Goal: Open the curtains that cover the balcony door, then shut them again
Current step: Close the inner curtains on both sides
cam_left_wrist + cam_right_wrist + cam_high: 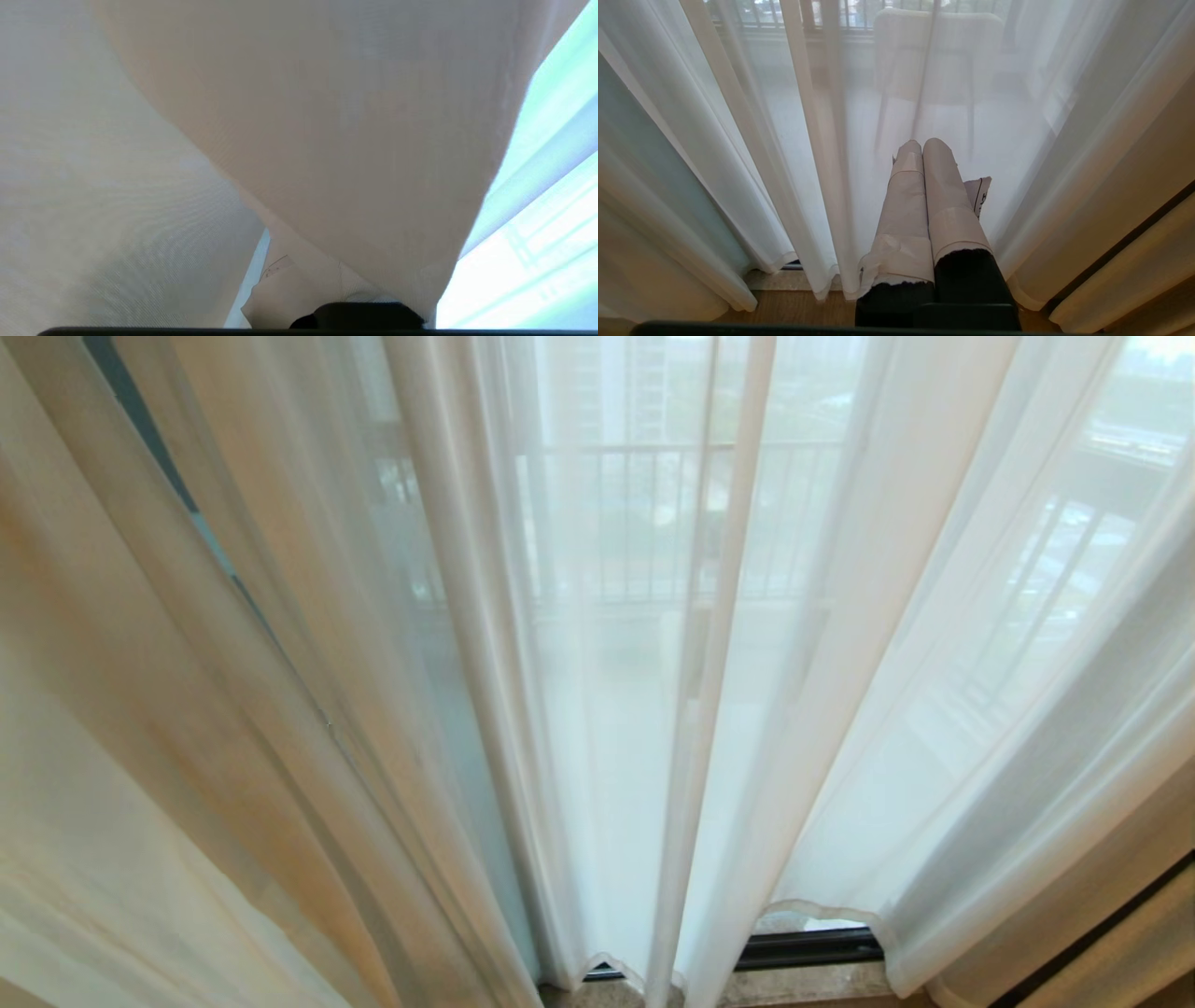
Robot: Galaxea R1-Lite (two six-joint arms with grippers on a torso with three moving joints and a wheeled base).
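Curtains (pixel 597 644) hang across the whole door (pixel 803 947), folds running top to bottom, panels meeting near centre. Left gripper (pixel 359 315) sits buried in the left panel, jaws closed; fabric drapes over it, whether pinched cannot be told. Right gripper (pixel 922 149) rests low, near centre, just short of the cloth, closed, empty.

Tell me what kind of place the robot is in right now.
Probably a high-rise flat, indoors at a balcony door: sheer white curtains hang to the floor, a balcony railing and tall buildings show through them, and a chair stands outside.
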